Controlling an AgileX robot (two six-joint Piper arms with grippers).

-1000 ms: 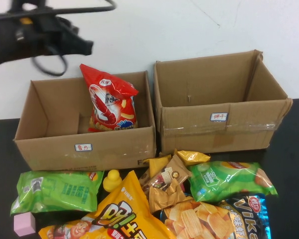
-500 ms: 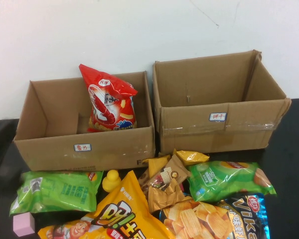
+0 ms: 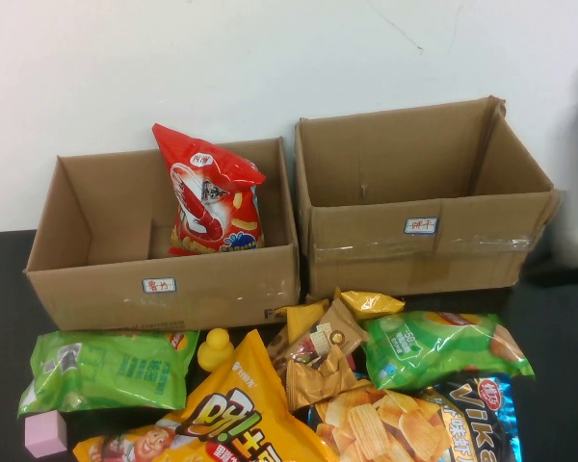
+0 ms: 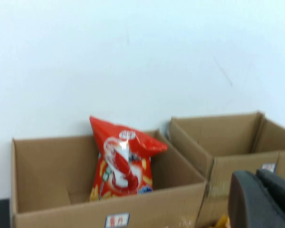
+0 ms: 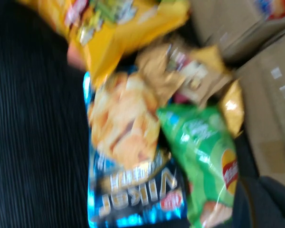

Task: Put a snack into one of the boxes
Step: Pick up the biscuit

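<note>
Snack (image 3: pixel 210 192) is a shiny red shrimp-picture bag standing upright inside the left box (image 3: pixel 164 289). Left gripper (image 4: pixel 263 199) and right gripper (image 5: pixel 266 202) are both clenched, holding nothing.

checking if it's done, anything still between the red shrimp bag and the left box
Nothing visible: the red shrimp bag already stands inside the left box. The shut left gripper is clear; the right gripper is clear too.
</note>
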